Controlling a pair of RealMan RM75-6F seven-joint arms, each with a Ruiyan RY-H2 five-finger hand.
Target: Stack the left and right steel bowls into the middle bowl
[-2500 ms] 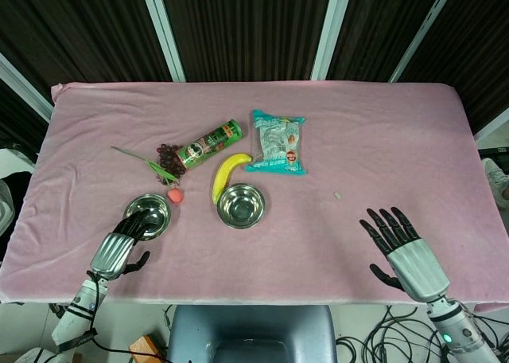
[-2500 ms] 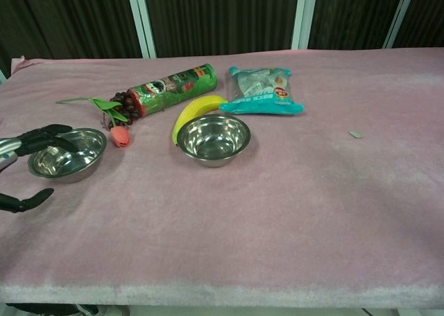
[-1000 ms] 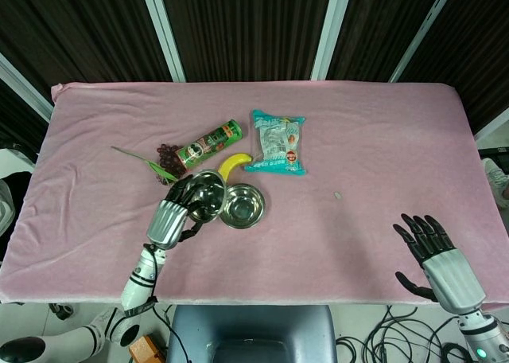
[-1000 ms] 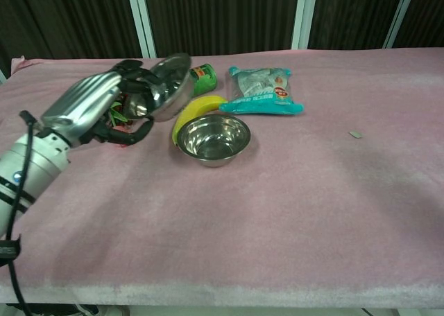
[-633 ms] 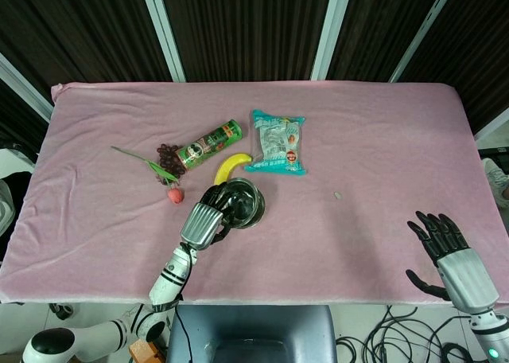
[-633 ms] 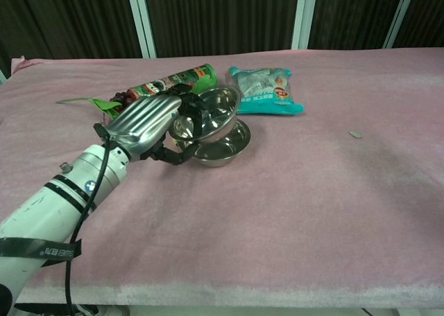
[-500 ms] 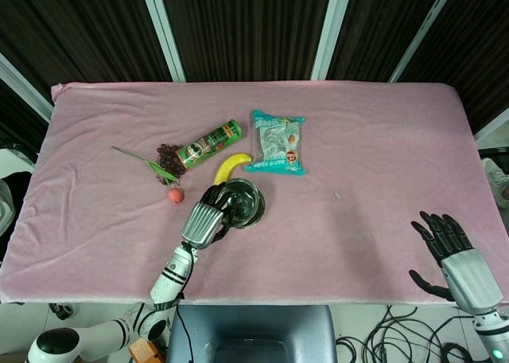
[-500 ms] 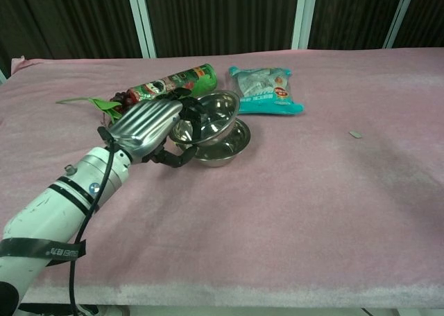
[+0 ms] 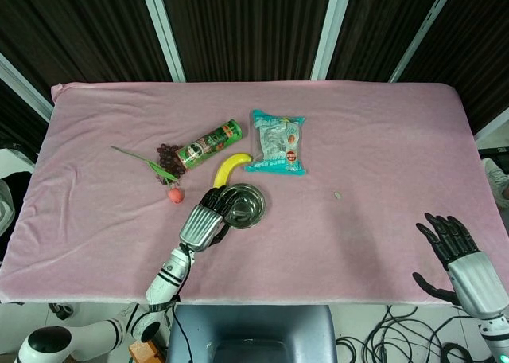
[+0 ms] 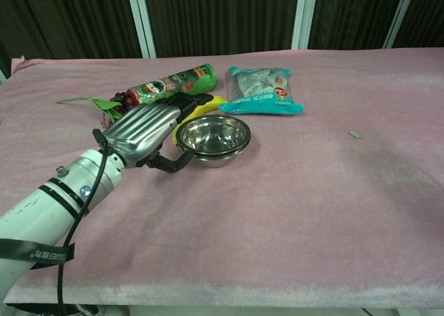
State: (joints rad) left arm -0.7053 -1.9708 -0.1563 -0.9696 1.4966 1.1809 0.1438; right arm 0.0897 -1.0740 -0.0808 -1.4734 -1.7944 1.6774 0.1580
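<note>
Two steel bowls (image 10: 212,138) sit nested at the centre of the pink table (image 9: 382,164), one inside the other, and we see the double rim clearly in the chest view. Our left hand (image 9: 204,218) is right at their left edge, fingers (image 10: 182,102) curling over the rim and thumb hooked below it; it looks to be gripping the upper bowl, though we cannot tell how firmly. Down in the lower right corner of the head view, our right hand (image 9: 468,261) hangs off the table's front edge, fingers spread and holding nothing. Just behind the bowls lies a banana (image 9: 227,168), and above it, left of centre, a green can (image 9: 208,144) on its side. Right of the can rests a teal snack packet (image 9: 277,142). Further left we spot a red tulip with a leafy stem (image 9: 145,162).
</note>
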